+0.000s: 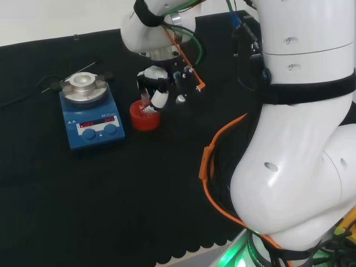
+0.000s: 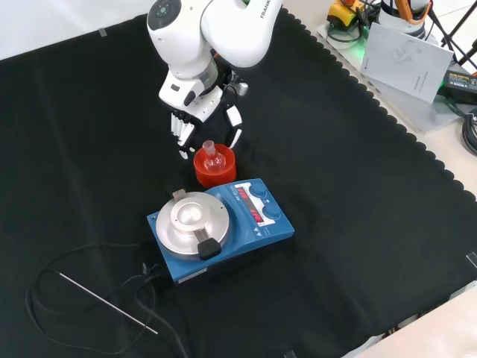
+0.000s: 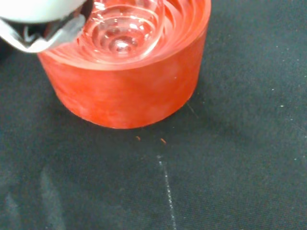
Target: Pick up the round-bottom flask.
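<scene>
The clear round-bottom flask [image 1: 146, 103] [image 2: 212, 157] sits in a red ribbed ring stand [image 1: 144, 120] [image 2: 214, 174] on the black cloth, its short neck upright. My hand [image 1: 158, 79] [image 2: 200, 113] hangs just above and behind it, in the front view. Its fingers [image 2: 179, 131] point down on one side of the neck, the thumb [image 2: 235, 137] on the other, both apart from the glass. The fingers look straight and hold nothing. In the wrist view the flask's bulb [image 3: 122, 28] rests inside the stand [image 3: 129, 91], with a white part of the hand [image 3: 33, 19] beside it.
A blue hotplate stirrer [image 1: 92, 114] [image 2: 223, 227] with a round metal top stands close to the stand, nearer the camera in the front view. A thin rod and black cable [image 2: 104, 302] lie to its left there, nearer the camera. Papers and equipment [image 2: 408, 52] sit off the cloth's edge.
</scene>
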Available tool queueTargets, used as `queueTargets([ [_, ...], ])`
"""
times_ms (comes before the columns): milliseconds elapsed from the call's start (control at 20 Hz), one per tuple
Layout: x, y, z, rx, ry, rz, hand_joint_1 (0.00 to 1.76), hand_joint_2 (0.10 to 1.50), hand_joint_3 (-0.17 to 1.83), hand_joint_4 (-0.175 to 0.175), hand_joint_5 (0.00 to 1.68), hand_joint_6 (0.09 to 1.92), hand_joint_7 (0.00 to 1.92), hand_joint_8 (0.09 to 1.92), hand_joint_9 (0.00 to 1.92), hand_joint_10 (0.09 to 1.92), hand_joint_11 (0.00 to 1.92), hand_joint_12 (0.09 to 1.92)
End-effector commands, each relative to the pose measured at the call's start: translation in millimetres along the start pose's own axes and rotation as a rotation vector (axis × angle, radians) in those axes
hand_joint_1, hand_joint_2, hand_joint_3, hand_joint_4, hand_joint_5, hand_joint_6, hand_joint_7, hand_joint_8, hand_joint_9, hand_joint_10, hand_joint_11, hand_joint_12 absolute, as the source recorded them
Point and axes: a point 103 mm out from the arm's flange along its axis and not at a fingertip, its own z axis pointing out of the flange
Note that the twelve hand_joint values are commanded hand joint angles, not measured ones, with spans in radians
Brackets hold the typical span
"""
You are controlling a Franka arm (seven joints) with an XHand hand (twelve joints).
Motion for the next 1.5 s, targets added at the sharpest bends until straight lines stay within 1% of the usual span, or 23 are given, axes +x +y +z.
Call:
queueTargets([
  [50,-1.8,-0.9,-1.2,-0.009,-0.019,0.006,0.89,0.38,0.88,-0.175,0.45,1.09,0.75,0.96,0.91,0.88,0.92,1.28],
  [450,1.6,1.9,-0.6,-0.025,-0.033,0.026,0.9,0.38,0.89,-0.175,0.56,1.1,0.75,0.95,0.91,0.87,0.92,1.29],
  [550,3.1,3.6,-0.6,-0.021,-0.03,0.028,0.89,0.38,0.89,-0.175,0.62,1.1,0.77,0.94,0.92,0.87,0.92,1.29],
  [800,5.2,6.7,-3.0,0.002,-0.03,0.033,0.88,0.39,0.89,-0.175,0.7,1.09,0.89,0.89,1.0,0.81,0.93,1.28],
  [1000,7.5,8.7,-5.6,0.009,-0.024,0.029,0.88,0.39,0.9,-0.175,0.71,1.09,0.95,0.87,1.06,0.78,0.94,1.27],
  [1500,12.3,13.9,-7.6,0.029,-0.04,0.021,0.86,0.4,0.9,-0.175,0.72,1.09,0.97,0.87,1.05,0.77,0.95,1.26],
])
